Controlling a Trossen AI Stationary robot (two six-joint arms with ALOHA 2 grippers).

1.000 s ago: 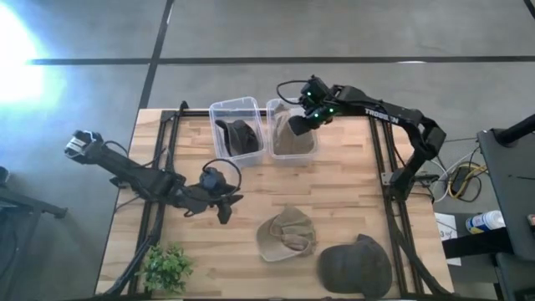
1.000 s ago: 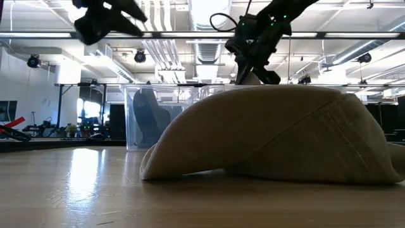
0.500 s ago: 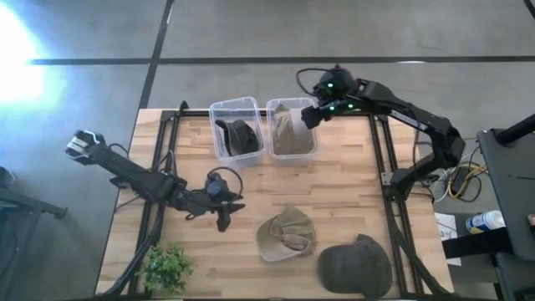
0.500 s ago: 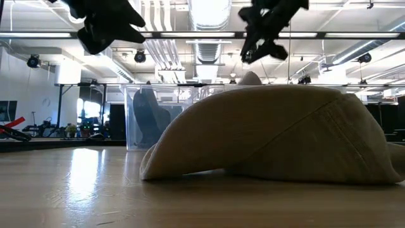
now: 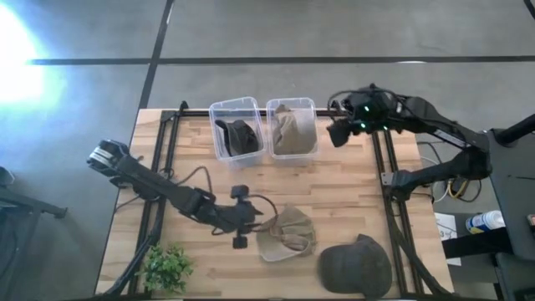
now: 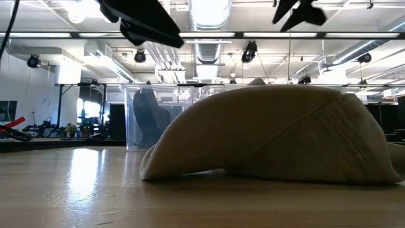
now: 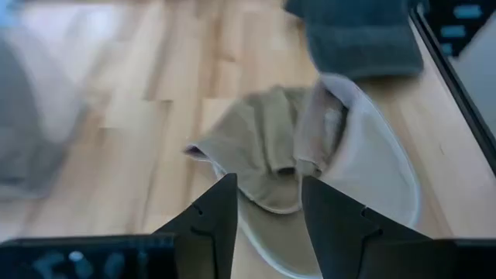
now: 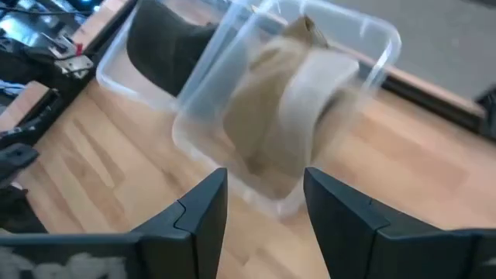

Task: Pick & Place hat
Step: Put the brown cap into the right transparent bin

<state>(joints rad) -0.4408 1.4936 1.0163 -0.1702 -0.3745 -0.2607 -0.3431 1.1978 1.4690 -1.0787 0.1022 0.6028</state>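
A tan cap (image 5: 286,235) lies on the table near the front middle; it also shows in the left wrist view (image 7: 310,155) and fills the low view (image 6: 272,133). A dark grey cap (image 5: 355,266) lies at the front right. My left gripper (image 5: 251,224) is open, just left of the tan cap and above the table. My right gripper (image 5: 338,132) is open and empty, right of the right bin (image 5: 292,127), which holds a tan cap (image 8: 287,116). The left bin (image 5: 236,127) holds a dark cap.
A small green plant (image 5: 165,267) stands at the front left corner. Black frame rails run along the table's left (image 5: 155,192) and right (image 5: 386,201) sides. Bare wood lies between the bins and the caps.
My left gripper has gone toward the table's right and near edge, up to the tan cap. My right gripper has risen out of the right bin and gone toward the table's right edge, leaving the tan cap lying in the bin.
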